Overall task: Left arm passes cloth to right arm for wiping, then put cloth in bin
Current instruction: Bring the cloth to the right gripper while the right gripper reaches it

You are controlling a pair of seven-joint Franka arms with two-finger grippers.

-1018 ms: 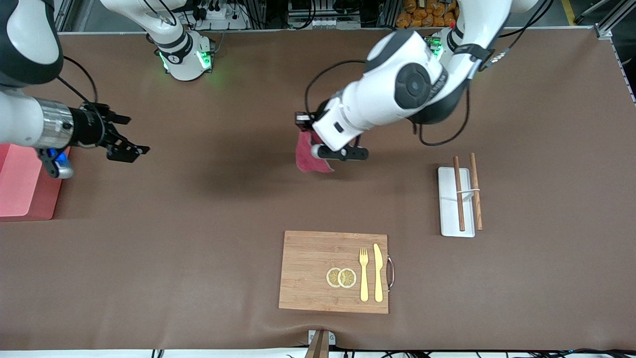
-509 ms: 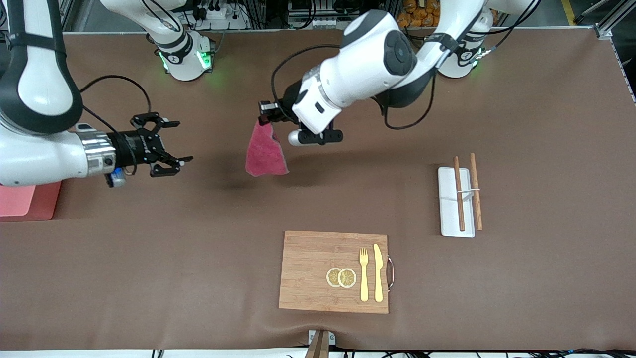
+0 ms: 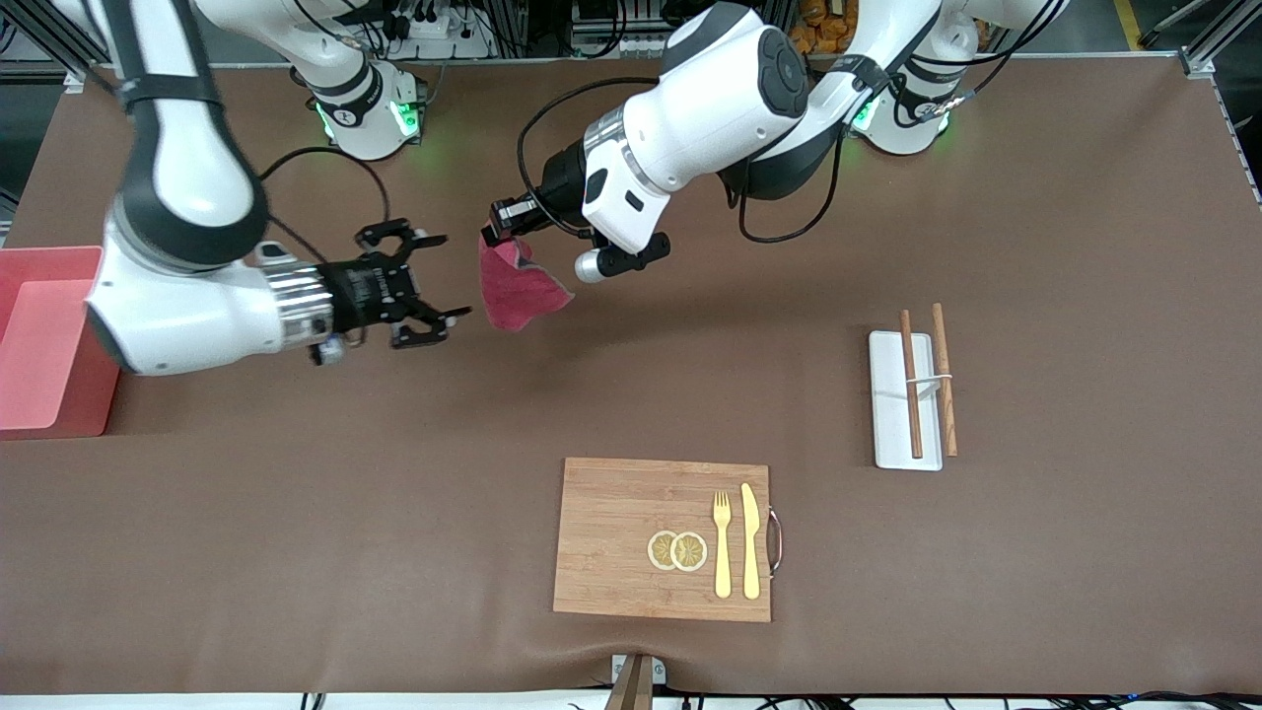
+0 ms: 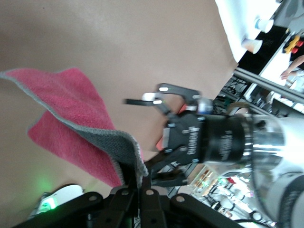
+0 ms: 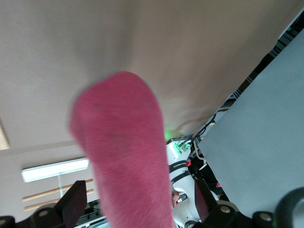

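From my remote station I see a brown surface (image 3: 631, 394) with both arms reaching toward its middle. The left claw (image 3: 496, 229) is in the air over bare surface, clenched on the top edge of the cloth (image 3: 515, 286), a dark pink-red rag that hangs down from it, clear of the surface. In the left wrist view the cloth (image 4: 76, 123) drapes out from between the clamped fingers, its grey hem showing.

The right claw (image 3: 434, 281) hovers just beside the hanging cloth, on the side toward the right arm's end of the surface. Its fingers are spread wide apart and hold nothing. In the left wrist view the right claw (image 4: 154, 128) faces the cloth with its fingers splayed. In the right wrist view the cloth (image 5: 126, 152) fills the middle, between the two spread fingers; I cannot tell whether they touch it.

The bin (image 3: 44, 340), a salmon-pink box, stands at the right arm's end of the surface, well apart from the cloth.

Nearer the front camera lies a wooden board (image 3: 616, 537) carrying two lemon slices (image 3: 677, 550), a yellow fork (image 3: 722, 542) and a yellow knife (image 3: 750, 540). Toward the left arm's end sits a white tray (image 3: 887, 399) with two brown sticks (image 3: 909, 385).
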